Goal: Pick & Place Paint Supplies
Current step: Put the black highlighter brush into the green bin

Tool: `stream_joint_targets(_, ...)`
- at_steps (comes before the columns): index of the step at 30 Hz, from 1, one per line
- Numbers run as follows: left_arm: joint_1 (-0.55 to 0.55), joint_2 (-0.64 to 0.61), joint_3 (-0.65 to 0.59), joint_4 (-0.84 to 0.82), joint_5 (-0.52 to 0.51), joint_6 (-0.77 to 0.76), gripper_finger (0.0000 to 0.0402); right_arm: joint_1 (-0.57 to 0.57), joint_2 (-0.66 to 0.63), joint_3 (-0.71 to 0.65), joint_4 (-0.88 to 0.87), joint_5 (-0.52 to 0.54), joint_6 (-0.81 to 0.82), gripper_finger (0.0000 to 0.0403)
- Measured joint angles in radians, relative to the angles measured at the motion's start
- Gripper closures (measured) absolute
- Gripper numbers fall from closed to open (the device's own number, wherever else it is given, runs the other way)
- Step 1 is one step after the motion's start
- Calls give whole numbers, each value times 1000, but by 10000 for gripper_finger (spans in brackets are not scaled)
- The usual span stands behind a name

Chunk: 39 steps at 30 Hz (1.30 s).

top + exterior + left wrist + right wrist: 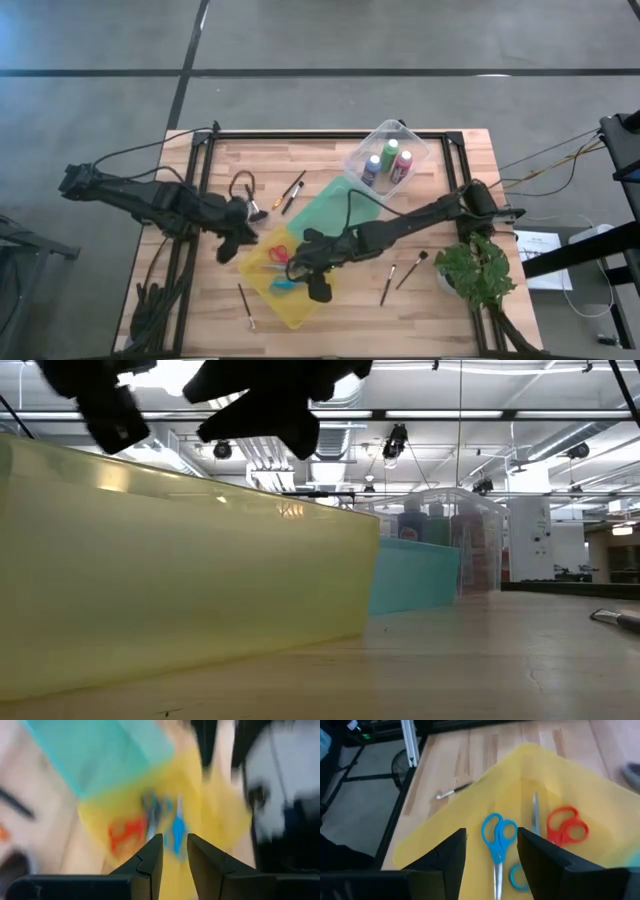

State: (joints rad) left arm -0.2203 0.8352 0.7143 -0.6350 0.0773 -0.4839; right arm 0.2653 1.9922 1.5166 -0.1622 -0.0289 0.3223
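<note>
Blue-handled scissors (498,845) and red-handled scissors (566,826) lie flat on the floor of the yellow bin (292,310). My right gripper (491,835) hangs open over the bin (318,287), a finger on either side of the blue scissors without touching them. My left gripper (243,240) hovers at the bin's far left corner with a narrow gap between its fingers (175,845) and nothing in it. Three paint bottles, blue (372,168), green (389,153) and pink-red (402,165), stand in the clear bin (415,150).
A green bin (335,205) lies between the yellow and clear bins. Loose brushes lie on the wood: three at the far side (292,190), one near the front left (246,305), two right of the yellow bin (400,276). A leafy plant (480,270) stands at the right.
</note>
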Motion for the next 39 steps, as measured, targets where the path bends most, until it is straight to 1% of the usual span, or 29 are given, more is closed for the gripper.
stream_joint_targets(2, -13, 0, 0, -92, 21, 27, 303, -1, -24, -4, -55, 3, 8, 232)
stream_joint_targets(4, -16, 0, 0, -158, 8, 48, 303, -2, -42, -5, -86, 19, 14, 232)
stream_joint_targets(7, -1, 16, 2, -205, -82, 76, 303, -2, -70, -9, -155, 74, 16, 232)
stream_joint_targets(9, 40, 51, 12, -215, -116, 138, 303, -2, -93, -19, -209, 124, 20, 232)
stream_joint_targets(13, 170, 168, 74, -249, -122, 386, 303, -5, -137, -47, -270, 188, 60, 232)
stream_joint_targets(18, 319, 337, 214, -403, -127, 804, 303, -4, -200, -104, -288, 214, 97, 232)
stream_joint_targets(21, 379, 398, 254, -447, -138, 1033, 303, -3, -253, -158, -295, 265, 125, 232)
stream_joint_targets(26, 460, 448, 236, -449, -173, 1261, 303, -5, -370, -271, -266, 370, 173, 232)
stream_joint_targets(28, 484, 464, 217, -442, -178, 1321, 303, -4, -425, -326, -242, 425, 196, 232)
stream_joint_targets(31, 521, 483, 189, -415, -204, 1387, 303, -5, -510, -416, -149, 482, 214, 232)
stream_joint_targets(35, 561, 511, 147, -381, -219, 1449, 303, -16, -628, -529, -27, 503, 262, 232)
stream_joint_targets(39, 602, 530, 111, -344, -262, 1513, 303, -25, -723, -600, 43, 504, 285, 232)
